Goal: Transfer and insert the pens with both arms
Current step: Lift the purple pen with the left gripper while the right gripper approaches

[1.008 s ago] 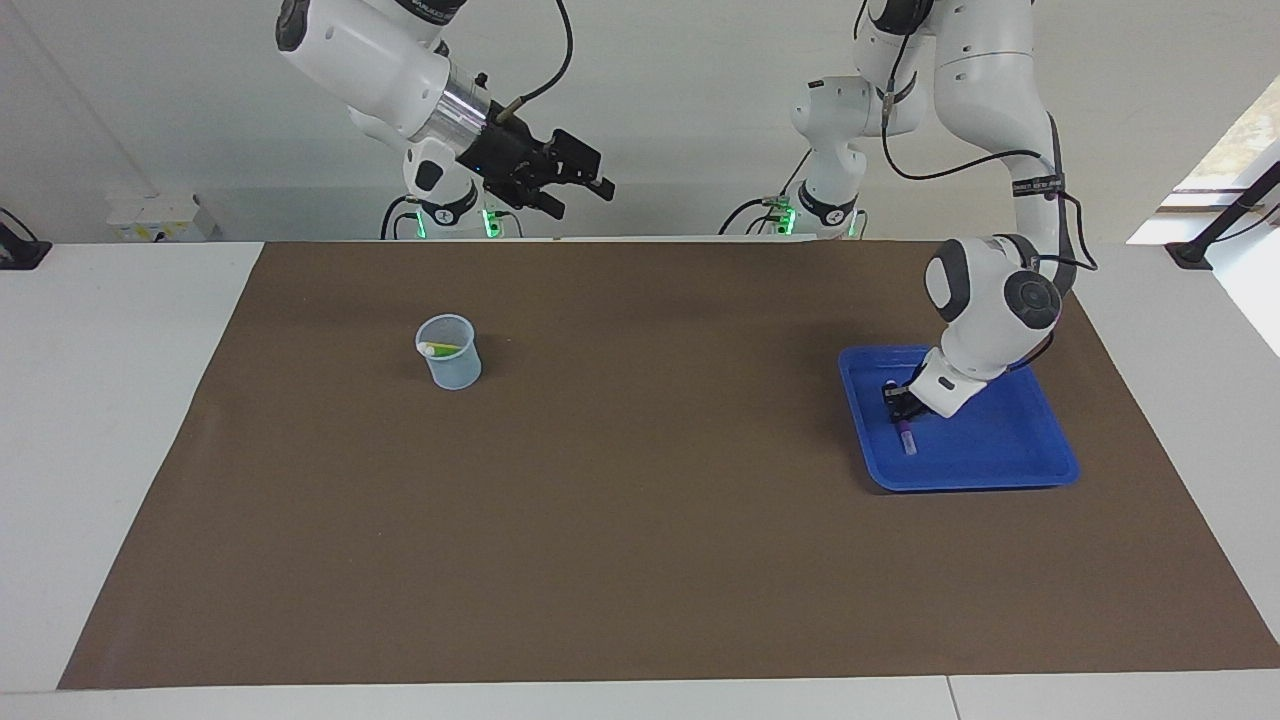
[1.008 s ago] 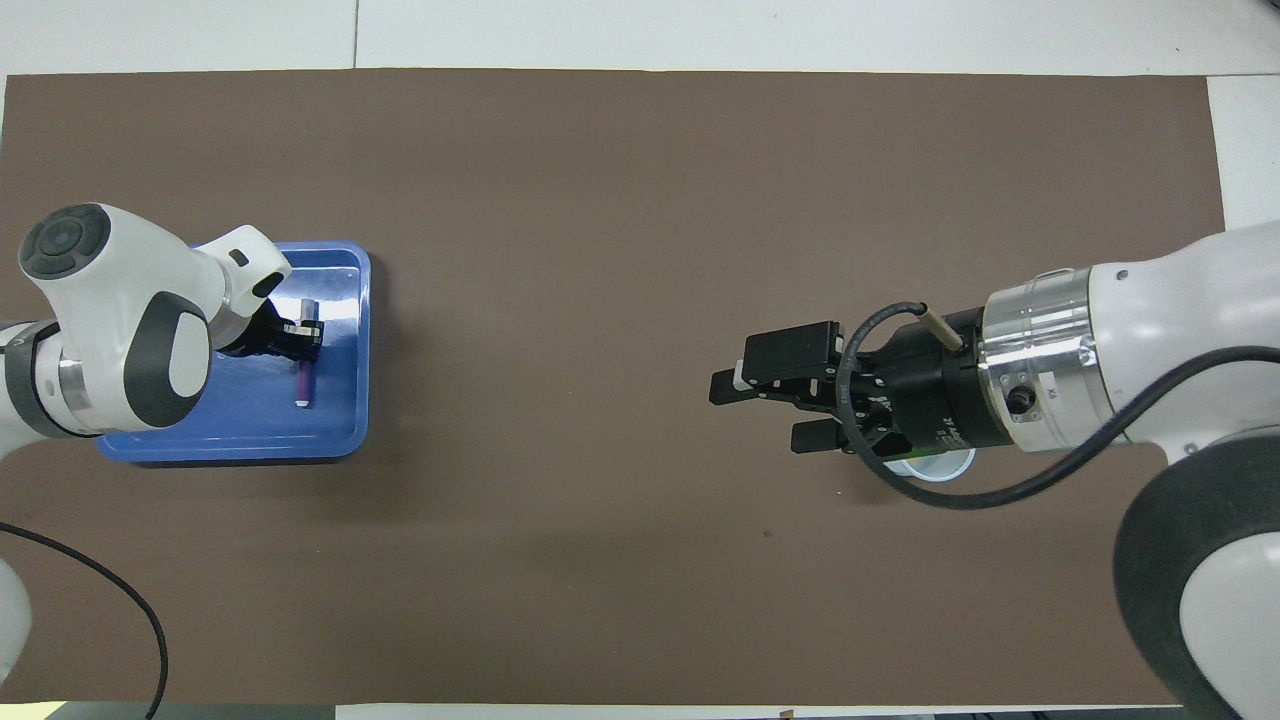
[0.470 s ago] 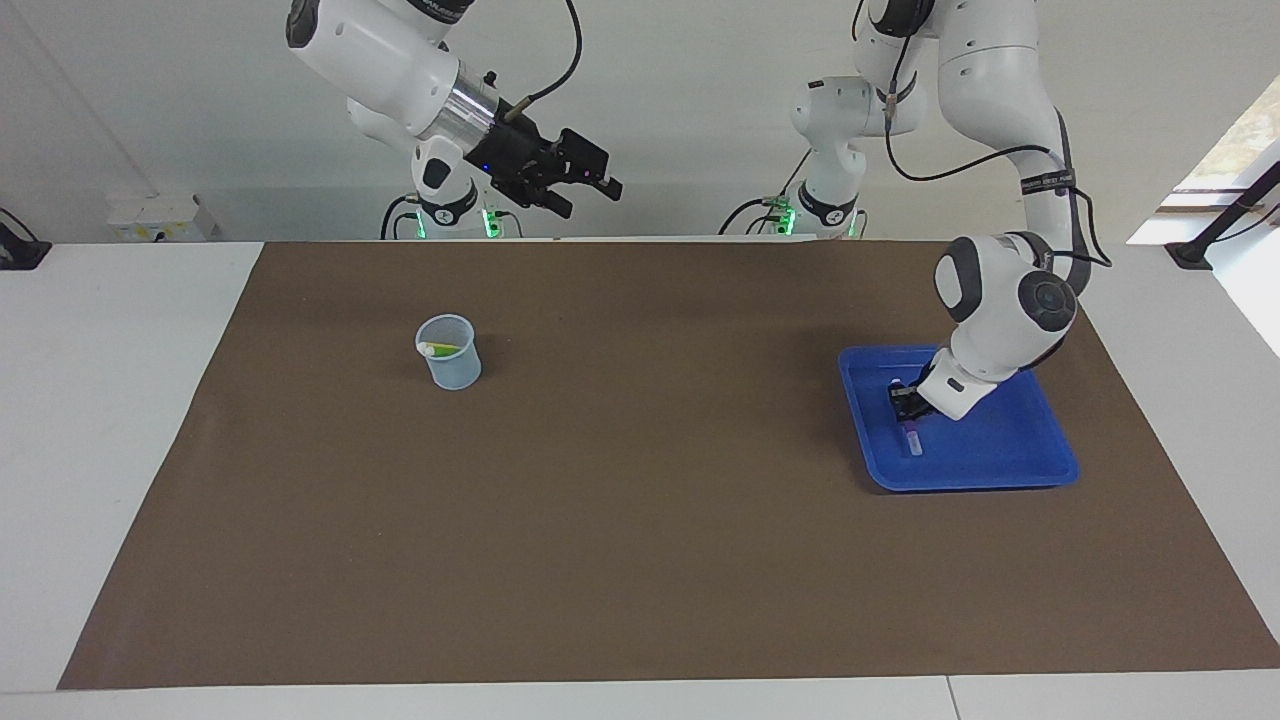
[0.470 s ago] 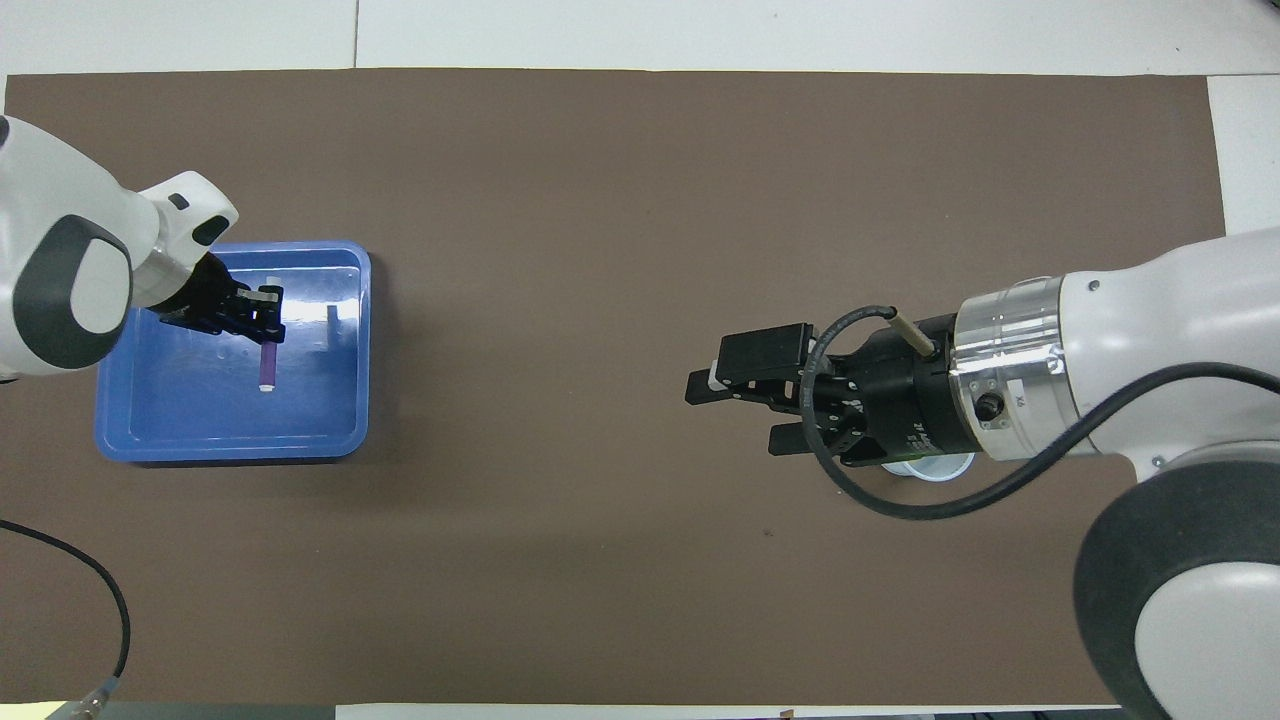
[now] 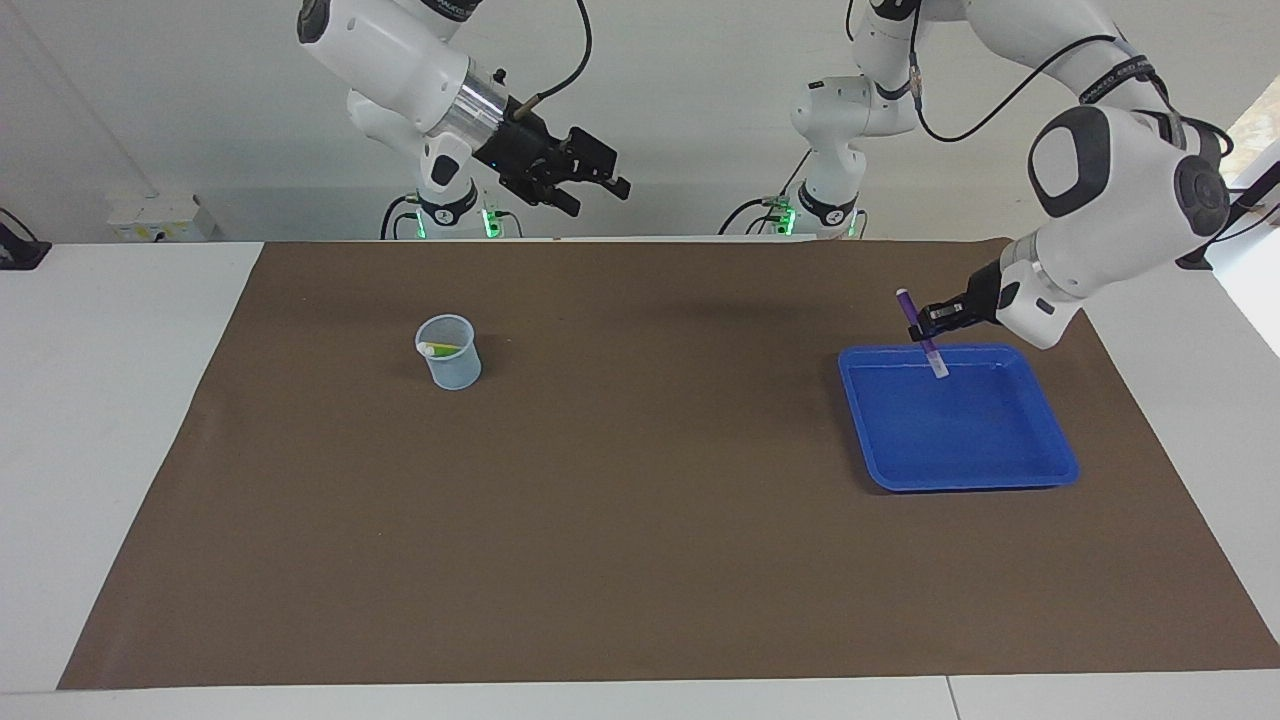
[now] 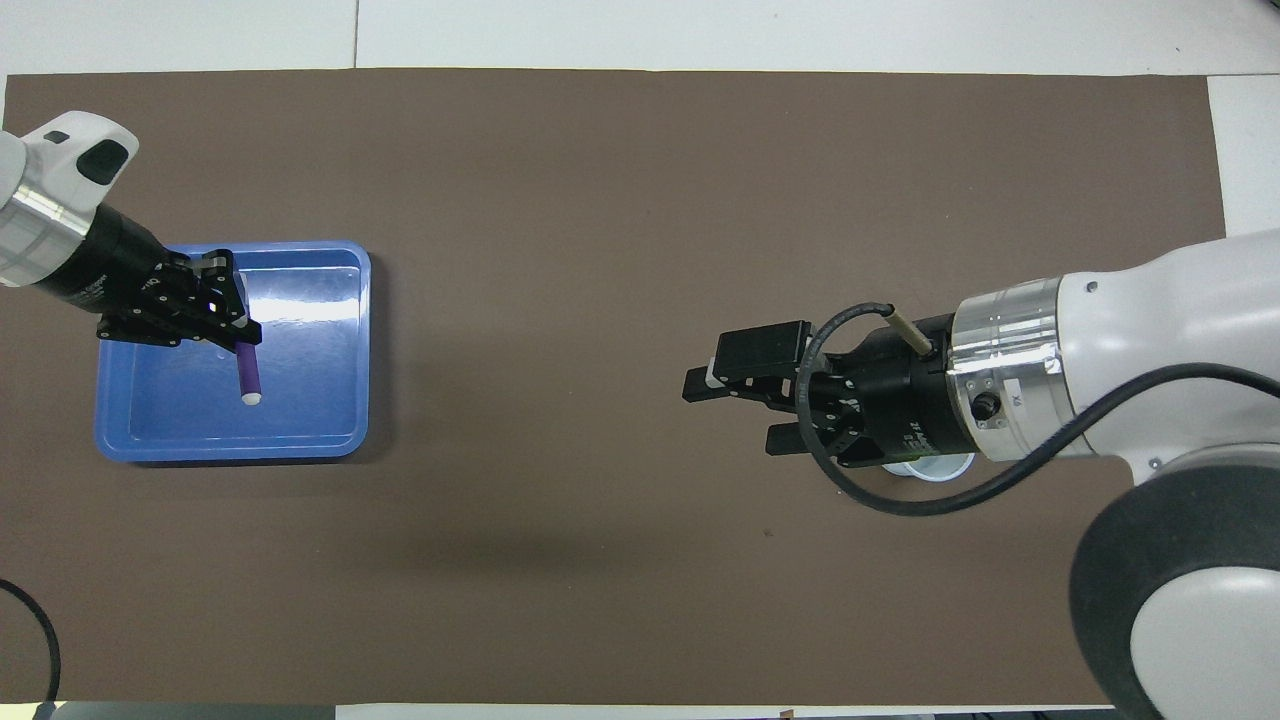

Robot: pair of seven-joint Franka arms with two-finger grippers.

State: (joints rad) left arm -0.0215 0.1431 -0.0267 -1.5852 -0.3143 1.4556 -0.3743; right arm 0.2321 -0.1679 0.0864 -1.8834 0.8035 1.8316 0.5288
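In the facing view, the left gripper (image 5: 926,316) is up in the air over the edge of the blue tray (image 5: 1040,470) that lies nearest the robots. Its fingers are closed on the purple pen (image 5: 919,330). The pen hangs tilted, with the purple end up and the pale cap down, and the cap is above the tray and does not touch it. The tray sits on the brown mat (image 5: 640,560) toward the left arm's end of the desk. The right gripper (image 5: 600,180) waits high in the air over the edge of the mat nearest the robots, with its fingers spread wide and nothing between them. A clear cup (image 5: 449,352) stands on the mat toward the right arm's end of the desk. Inside it leans the green pen (image 5: 440,349) with its pale cap at the rim. I cannot tell if another pen is in the cup.

In the overhead view, the left gripper (image 6: 238,335) is over the tray (image 6: 300,440), and the purple pen (image 6: 247,372) points from the fingers toward the robots, with its white-tipped purple end at the free end. The right gripper (image 6: 725,412) is seen over the mat (image 6: 600,200), wide and empty. Its black body covers most of the cup (image 6: 935,467), and only a part of the rim shows just beside it.
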